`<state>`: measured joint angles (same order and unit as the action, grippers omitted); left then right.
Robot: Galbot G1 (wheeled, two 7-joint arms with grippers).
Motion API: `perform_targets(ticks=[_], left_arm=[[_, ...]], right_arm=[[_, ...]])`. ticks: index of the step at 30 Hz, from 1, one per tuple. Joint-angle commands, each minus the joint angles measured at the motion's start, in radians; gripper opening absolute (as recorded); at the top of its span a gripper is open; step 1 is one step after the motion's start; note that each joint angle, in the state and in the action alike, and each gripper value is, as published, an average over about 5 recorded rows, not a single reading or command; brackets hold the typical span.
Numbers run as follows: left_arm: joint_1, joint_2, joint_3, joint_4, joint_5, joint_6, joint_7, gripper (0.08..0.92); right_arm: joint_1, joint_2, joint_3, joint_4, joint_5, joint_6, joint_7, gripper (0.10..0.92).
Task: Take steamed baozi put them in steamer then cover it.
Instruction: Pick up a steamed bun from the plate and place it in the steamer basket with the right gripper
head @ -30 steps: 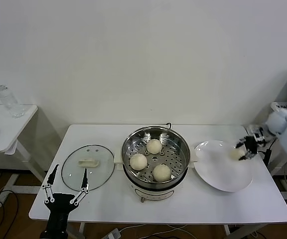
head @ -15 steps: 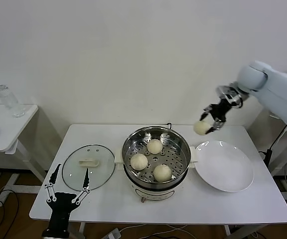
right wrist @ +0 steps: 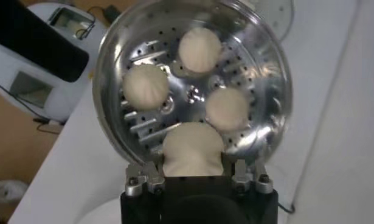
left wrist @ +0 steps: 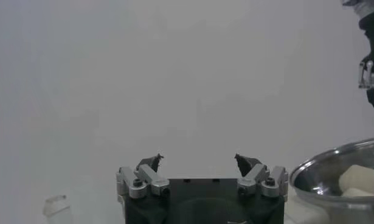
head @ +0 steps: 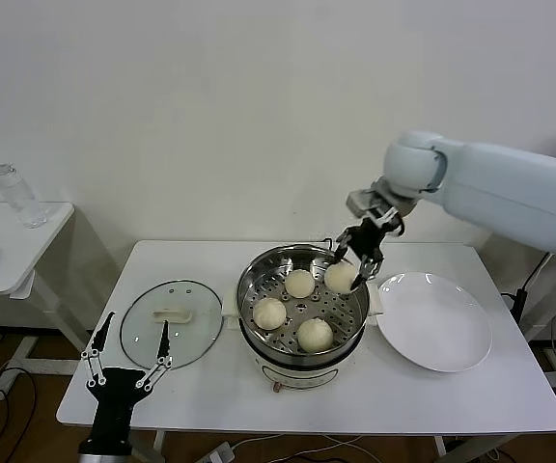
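The steel steamer [head: 302,333] stands mid-table with three cream-white baozi [head: 299,283] [head: 269,313] [head: 314,334] on its perforated tray. My right gripper [head: 351,262] is shut on a fourth baozi [head: 340,277] and holds it over the tray's right rear part. In the right wrist view that baozi [right wrist: 193,149] sits between the jaws above the steamer [right wrist: 272,73]. The glass cover [head: 172,321] with its cream handle lies flat on the table left of the steamer. My left gripper [head: 125,362] is open and empty at the table's front left edge, in front of the cover.
An empty white plate [head: 434,321] lies right of the steamer. A side table [head: 8,251] with a clear jar [head: 13,196] stands at the far left. The steamer's black cord runs off behind the pot.
My right gripper lifted the baozi off the white plate, carried it up and leftward, and now holds it low over the steamer tray. The left arm stayed still.
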<state>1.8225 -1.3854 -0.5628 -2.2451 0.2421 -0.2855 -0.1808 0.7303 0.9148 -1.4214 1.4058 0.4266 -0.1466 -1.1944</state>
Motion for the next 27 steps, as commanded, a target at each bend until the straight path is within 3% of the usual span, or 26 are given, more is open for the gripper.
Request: perform_targets(ticks=[1,27], left_arm=[[-0.005,0.000,-0.002,-0.002,-0.004,-0.001,-0.001,0.823],[0.000,0.001,-0.036,-0.029,-0.024,-0.005,-0.005,0.823]], right_arm=[[-0.023,0.038,-0.061,0.062,-0.057,-0.039,0.050,0.662],[-0.120,0.053,-0.022,0.001,-0.177,-0.025,0.105,0.702]])
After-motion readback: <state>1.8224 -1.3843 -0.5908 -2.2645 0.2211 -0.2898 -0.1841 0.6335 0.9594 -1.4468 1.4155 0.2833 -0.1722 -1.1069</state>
